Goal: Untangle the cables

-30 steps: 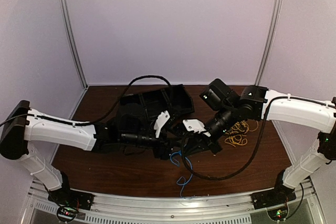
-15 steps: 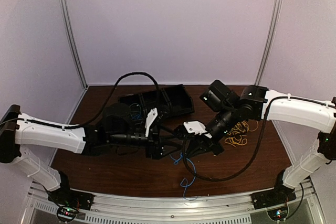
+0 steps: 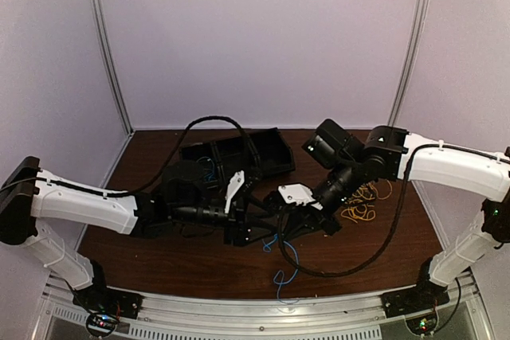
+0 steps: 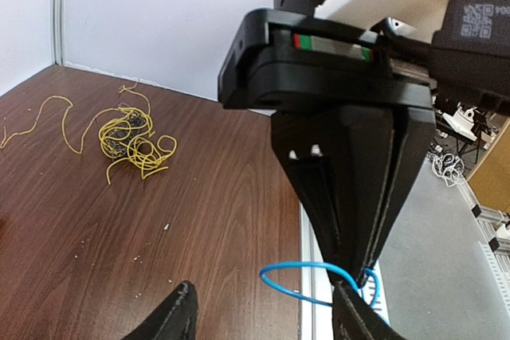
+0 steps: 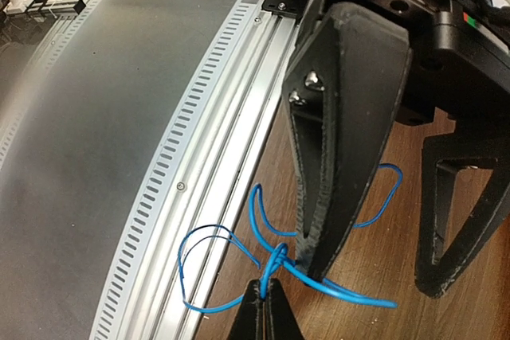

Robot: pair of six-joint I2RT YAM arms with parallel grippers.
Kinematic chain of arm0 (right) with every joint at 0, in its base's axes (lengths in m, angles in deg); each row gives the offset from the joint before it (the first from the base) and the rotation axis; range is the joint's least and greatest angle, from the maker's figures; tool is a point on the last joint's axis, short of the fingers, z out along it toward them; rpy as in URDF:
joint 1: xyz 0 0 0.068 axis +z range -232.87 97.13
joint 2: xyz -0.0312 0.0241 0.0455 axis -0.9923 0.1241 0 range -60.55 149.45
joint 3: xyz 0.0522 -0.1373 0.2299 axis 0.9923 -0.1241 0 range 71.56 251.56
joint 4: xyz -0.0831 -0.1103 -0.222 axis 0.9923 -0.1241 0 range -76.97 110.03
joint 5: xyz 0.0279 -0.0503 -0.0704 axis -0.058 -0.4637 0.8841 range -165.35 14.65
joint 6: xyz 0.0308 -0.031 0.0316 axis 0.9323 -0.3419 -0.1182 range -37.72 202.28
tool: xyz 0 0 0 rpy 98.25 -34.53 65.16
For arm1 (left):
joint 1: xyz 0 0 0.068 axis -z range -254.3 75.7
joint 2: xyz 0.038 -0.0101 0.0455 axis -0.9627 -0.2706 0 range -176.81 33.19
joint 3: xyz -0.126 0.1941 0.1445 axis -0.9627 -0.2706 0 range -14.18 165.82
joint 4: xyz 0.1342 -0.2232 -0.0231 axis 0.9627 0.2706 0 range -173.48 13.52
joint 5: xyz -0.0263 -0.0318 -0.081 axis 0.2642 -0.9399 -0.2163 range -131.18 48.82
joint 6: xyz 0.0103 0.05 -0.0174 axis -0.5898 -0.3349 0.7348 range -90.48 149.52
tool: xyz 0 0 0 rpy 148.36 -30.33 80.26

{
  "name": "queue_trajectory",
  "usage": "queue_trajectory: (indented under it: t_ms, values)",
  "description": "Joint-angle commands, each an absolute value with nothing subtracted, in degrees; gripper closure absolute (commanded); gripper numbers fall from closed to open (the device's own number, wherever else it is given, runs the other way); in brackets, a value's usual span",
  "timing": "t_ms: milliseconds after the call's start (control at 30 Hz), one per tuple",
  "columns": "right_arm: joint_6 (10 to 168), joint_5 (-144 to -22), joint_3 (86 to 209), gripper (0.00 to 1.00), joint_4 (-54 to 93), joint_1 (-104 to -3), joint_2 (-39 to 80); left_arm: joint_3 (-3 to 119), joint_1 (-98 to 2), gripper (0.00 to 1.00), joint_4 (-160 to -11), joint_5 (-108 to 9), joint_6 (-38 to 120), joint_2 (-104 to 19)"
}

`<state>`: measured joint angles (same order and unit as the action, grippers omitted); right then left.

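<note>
A blue cable (image 3: 279,251) lies near the table's front edge, knotted, with loops trailing towards the rail. My right gripper (image 3: 284,235) is shut on its knot; in the right wrist view the shut fingertips (image 5: 267,304) pinch the blue cable (image 5: 275,264). My left gripper (image 3: 259,232) faces it, open; one finger (image 5: 343,133) touches the cable at the knot and the other stands apart. In the left wrist view a blue loop (image 4: 291,276) lies between my open left gripper (image 4: 267,318). A yellow cable bundle (image 3: 360,201) lies right, also in the left wrist view (image 4: 131,137). No grey cable shows.
A black compartment tray (image 3: 267,149) stands behind the left arm, with a bit of blue in it. Thick black arm cables loop over the table (image 3: 351,264). A slotted metal rail (image 5: 199,173) runs along the front edge.
My left arm drew back to the left, then came forward again towards the right gripper. The blue cable's hanging loops shifted slightly. The right arm has barely moved.
</note>
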<state>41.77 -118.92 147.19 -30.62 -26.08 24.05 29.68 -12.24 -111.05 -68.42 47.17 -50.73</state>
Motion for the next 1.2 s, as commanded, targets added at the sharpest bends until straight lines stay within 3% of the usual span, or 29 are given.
queue_trajectory:
  t_ms: [0,700,900,1167]
  values:
    - [41.07,-118.05,149.14,1.00,-32.17,-24.92,25.08,30.79,-12.56,0.41,-114.69,-70.44,45.26,-51.77]
    - [40.49,-117.39,150.75,1.00,-34.47,-23.99,25.56,34.84,-12.52,0.44,-123.66,-69.15,46.21,-60.20]
    - [40.79,-117.01,149.93,1.00,-34.71,-24.00,24.22,35.46,-12.60,0.47,-119.92,-52.91,45.69,-59.60]
    - [40.42,-118.91,149.29,1.00,-35.58,-23.99,23.57,37.37,-12.43,0.43,-103.40,-15.22,44.14,-56.54]
